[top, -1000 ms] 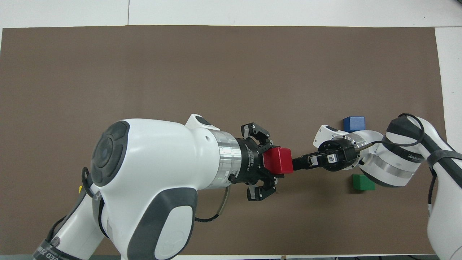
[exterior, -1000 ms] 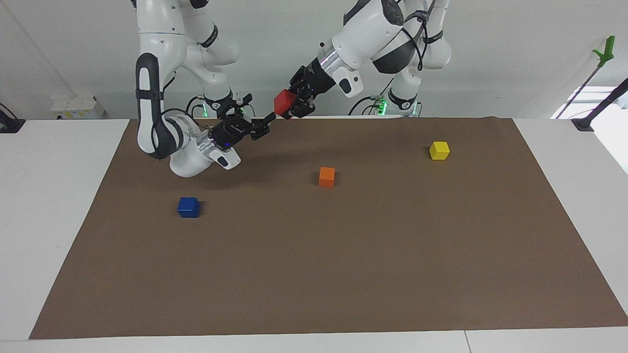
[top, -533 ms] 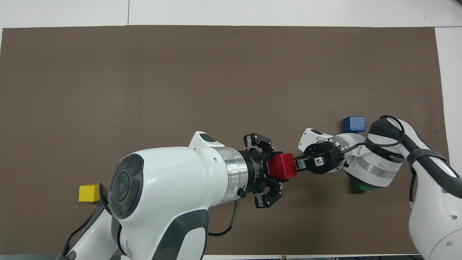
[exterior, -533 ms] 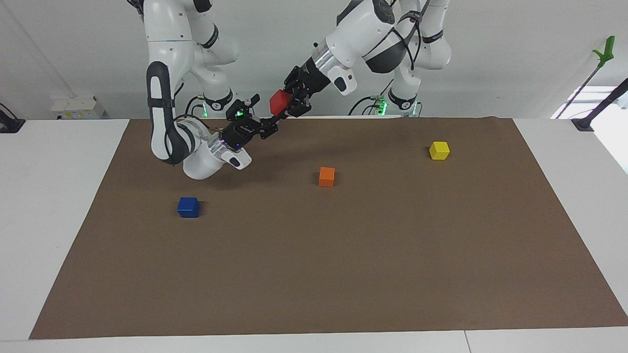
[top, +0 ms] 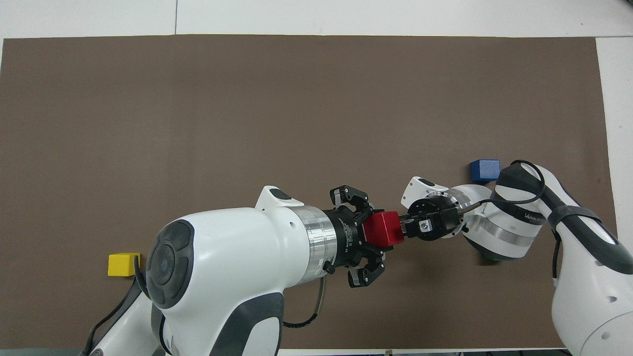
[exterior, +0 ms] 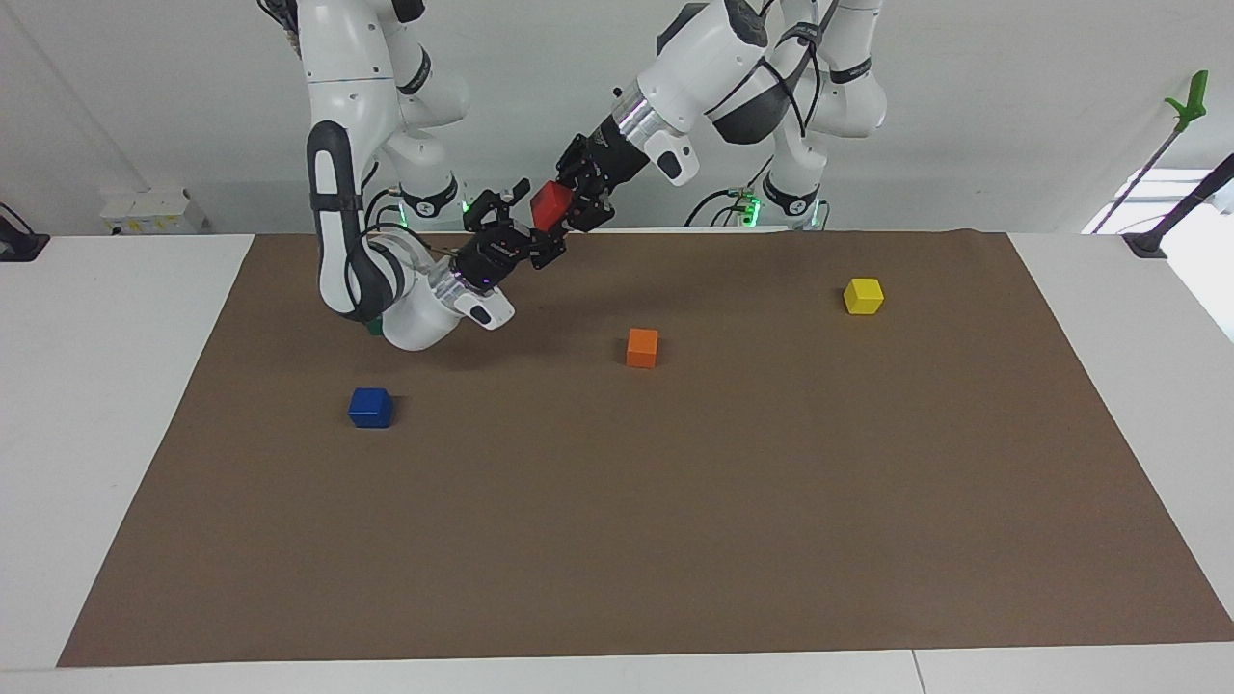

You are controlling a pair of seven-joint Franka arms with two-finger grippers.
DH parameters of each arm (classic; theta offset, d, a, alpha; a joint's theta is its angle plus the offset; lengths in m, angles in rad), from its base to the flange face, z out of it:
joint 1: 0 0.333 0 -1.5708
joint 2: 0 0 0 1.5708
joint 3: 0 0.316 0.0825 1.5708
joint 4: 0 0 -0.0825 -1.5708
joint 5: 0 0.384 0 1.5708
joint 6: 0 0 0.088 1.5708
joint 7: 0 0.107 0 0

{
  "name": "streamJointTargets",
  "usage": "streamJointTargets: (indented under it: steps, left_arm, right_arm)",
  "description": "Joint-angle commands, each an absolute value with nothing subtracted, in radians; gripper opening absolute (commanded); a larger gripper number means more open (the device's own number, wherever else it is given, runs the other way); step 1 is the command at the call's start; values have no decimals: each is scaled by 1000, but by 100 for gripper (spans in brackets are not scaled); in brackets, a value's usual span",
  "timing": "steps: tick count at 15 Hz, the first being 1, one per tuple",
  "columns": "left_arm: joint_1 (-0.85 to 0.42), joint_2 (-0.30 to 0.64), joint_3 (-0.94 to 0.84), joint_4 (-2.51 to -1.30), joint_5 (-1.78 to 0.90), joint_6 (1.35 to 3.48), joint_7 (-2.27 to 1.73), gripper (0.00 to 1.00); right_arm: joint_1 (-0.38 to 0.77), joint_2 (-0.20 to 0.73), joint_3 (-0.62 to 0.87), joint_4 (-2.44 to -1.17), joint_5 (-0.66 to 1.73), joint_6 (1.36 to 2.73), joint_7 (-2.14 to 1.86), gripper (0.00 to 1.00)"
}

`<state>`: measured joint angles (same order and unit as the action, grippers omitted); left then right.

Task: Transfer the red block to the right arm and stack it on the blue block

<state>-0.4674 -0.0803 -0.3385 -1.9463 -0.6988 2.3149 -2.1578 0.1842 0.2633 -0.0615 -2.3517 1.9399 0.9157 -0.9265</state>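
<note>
Handover geometry: small bright red plain-faced cube (exterior: 551, 203) sits in mid-air pinched between the jaws of the left arm's black gripper (exterior: 567, 205), free face pointing straight at the right arm's black two-finger gripper (exterior: 522, 224), whose spread jaws straddle that end, contact not discernible.

No lettering on the arms or blocks can be read clearly.
</note>
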Motion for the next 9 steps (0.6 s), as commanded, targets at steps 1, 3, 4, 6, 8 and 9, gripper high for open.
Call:
streamJointTargets:
  steps: [1,3,4,6,8,9]
  left_arm:
    - [-477,-114,-325,-1985,-721,2318,-2164,0]
    - [-477,-114,-325,-1985,-719,2318,-2161,0]
    - [-476,-114,-324,-1983,-719,2318,-2161,0]
    - [-477,-114,-324,-1983,-719,2319,-2169,92]
    - [-477,-124,-322,-1983,-712,2318,-2161,100]
    - [-468,-133,-319,-1983,-710,2316,-2158,100]
  right_arm:
    - [198,261,-63,-2370,1902,946,-1015,0]
    - [186,264,-63,-2367,1875,950,-1022,0]
    - [183,264,-63,-2365,1864,948,-1022,0]
    - [176,265,-63,-2362,1861,948,-1022,0]
    - [178,265,-63,-2361,1861,948,-1022,0]
    - [178,265,-63,-2361,1861,948,-1022,0]
